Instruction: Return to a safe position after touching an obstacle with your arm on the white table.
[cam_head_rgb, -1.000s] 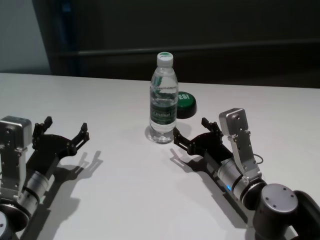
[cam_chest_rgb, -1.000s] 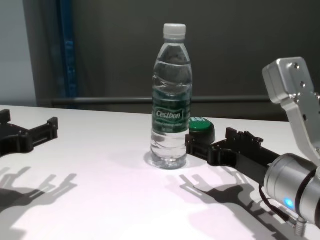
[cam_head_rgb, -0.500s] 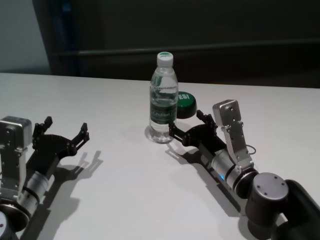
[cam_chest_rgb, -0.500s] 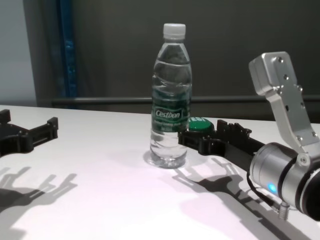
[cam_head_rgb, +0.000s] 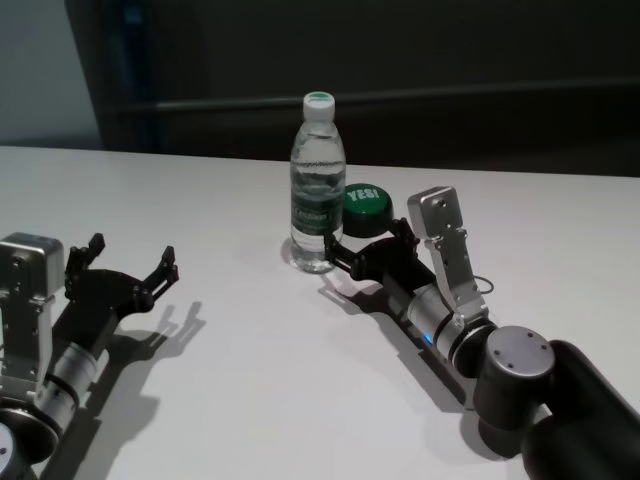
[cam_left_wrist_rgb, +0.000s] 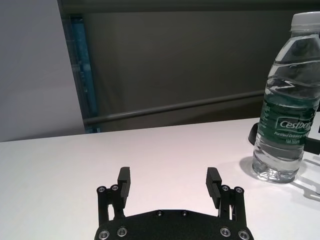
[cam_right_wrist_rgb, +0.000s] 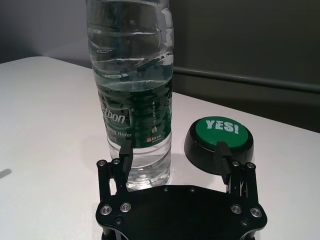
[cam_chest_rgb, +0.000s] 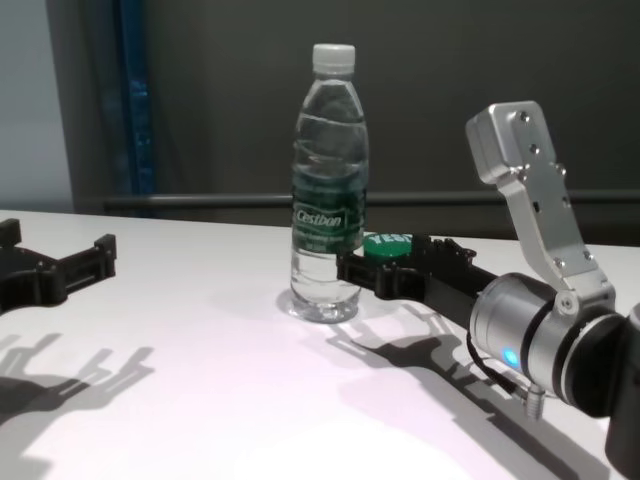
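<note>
Mid-table (cam_head_rgb: 250, 390), far side: bottle (cam_head_rgb: 316, 186) upright, tilted slightly. Right gripper (cam_head_rgb: 366, 255) low at bottle's base, fingers spread, one fingertip (cam_right_wrist_rgb: 126, 148) against bottle's lower wall. Green "YES!" button (cam_head_rgb: 362, 207) just behind gripper. Left gripper (cam_head_rgb: 122, 264) well apart at near left, fingers spread, holding nothing.
</note>
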